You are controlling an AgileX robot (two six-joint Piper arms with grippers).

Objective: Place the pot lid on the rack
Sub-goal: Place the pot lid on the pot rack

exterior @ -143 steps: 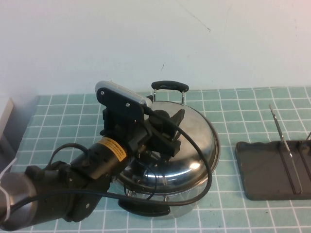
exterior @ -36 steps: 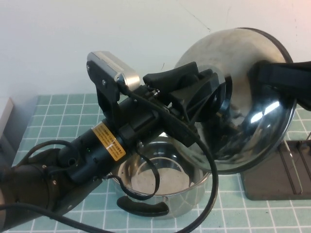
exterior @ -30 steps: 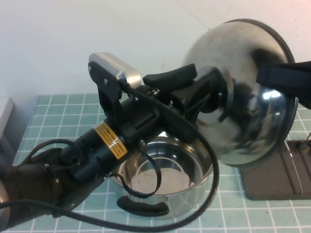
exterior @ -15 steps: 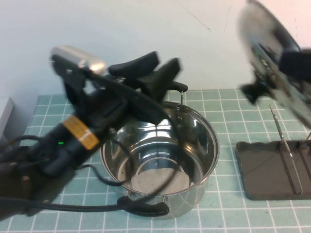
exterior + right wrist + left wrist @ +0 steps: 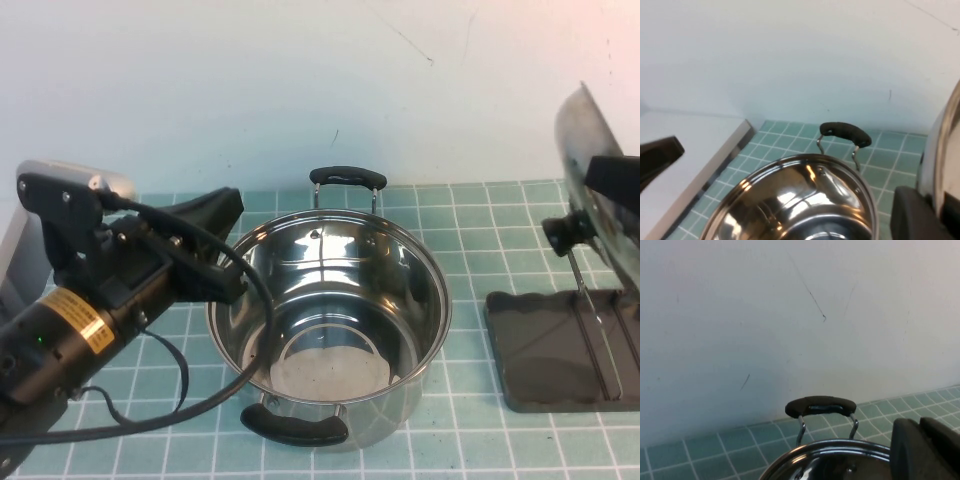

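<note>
Covering most of the scene, the tiled tabletop (image 5: 480, 220) carries an open steel pot (image 5: 330, 320) near its middle and the rack (image 5: 560, 350) at the robot's right. The pot stands uncovered, its shiny inside bare, with one black handle toward the wall and one toward the robot. The lid (image 5: 590, 180) is next in size: it hangs on edge at the far right of the high view, knob (image 5: 562, 232) facing the pot, directly above the rack's wire dividers (image 5: 585, 290) and apparently not yet resting between them. The right gripper (image 5: 615, 175) shows only as a dark piece against the lid's rim; from the way the lid hangs there it looks to be clamped on the rim, though its fingers are mostly out of frame. The left gripper (image 5: 215, 240) sits above rim height at the pot's upper left, holding nothing, its fingers appearing drawn close together. Judging progress, the lifting and carrying look done, with the lid off the pot and across to the rack side. What seems left is the lowering: the lid's edge has to drop into a slot between the wires, lean there steadily, and be let go.
</note>
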